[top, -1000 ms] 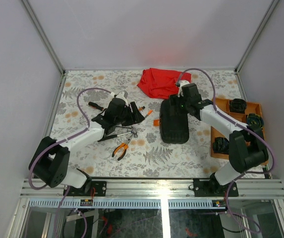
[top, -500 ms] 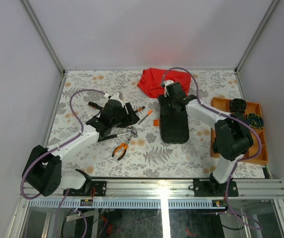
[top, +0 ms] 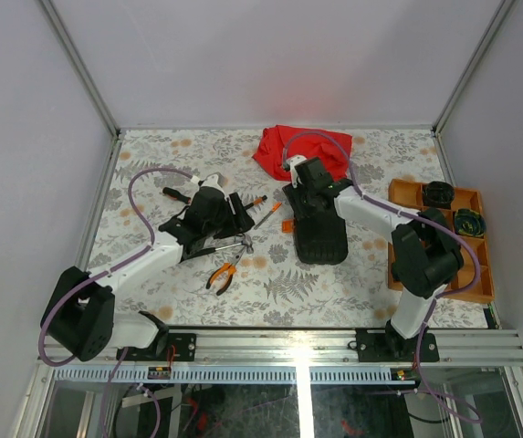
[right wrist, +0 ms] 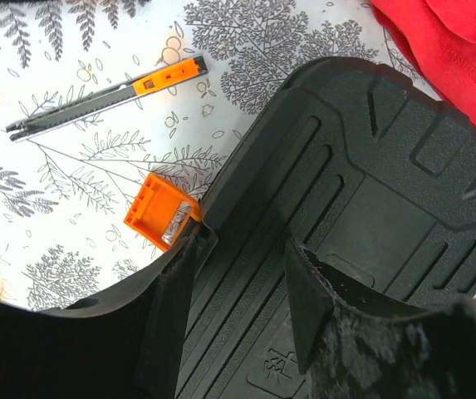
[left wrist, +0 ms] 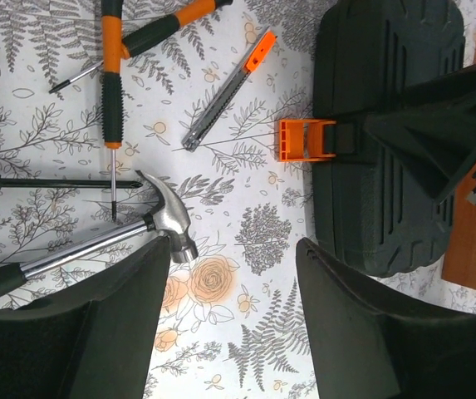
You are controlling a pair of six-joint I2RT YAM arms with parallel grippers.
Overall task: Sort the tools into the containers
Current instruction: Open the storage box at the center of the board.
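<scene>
The black case (top: 323,235) lies shut at mid-table, its orange latch (top: 287,226) on its left side. My right gripper (top: 299,208) is open over the lid (right wrist: 345,183); in its wrist view it (right wrist: 242,258) has one finger at the lid's edge beside the latch (right wrist: 159,212). My left gripper (top: 240,212) is open and empty; in its wrist view it (left wrist: 233,249) hangs over the table between the hammer and the case. Near it lie the hammer (left wrist: 167,220), two screwdrivers (left wrist: 111,100), a utility knife (left wrist: 225,91) and pliers (top: 224,274). The orange tray (top: 474,196) stands at the right.
A red cloth (top: 298,151) lies bunched behind the case, close to my right wrist. Another screwdriver (top: 175,193) lies at the far left. The tray's compartments hold several dark round items (top: 438,192). Cage walls bound the table.
My right gripper has moved left across the case lid to its latch side. My left gripper has shifted slightly to the left, still open.
</scene>
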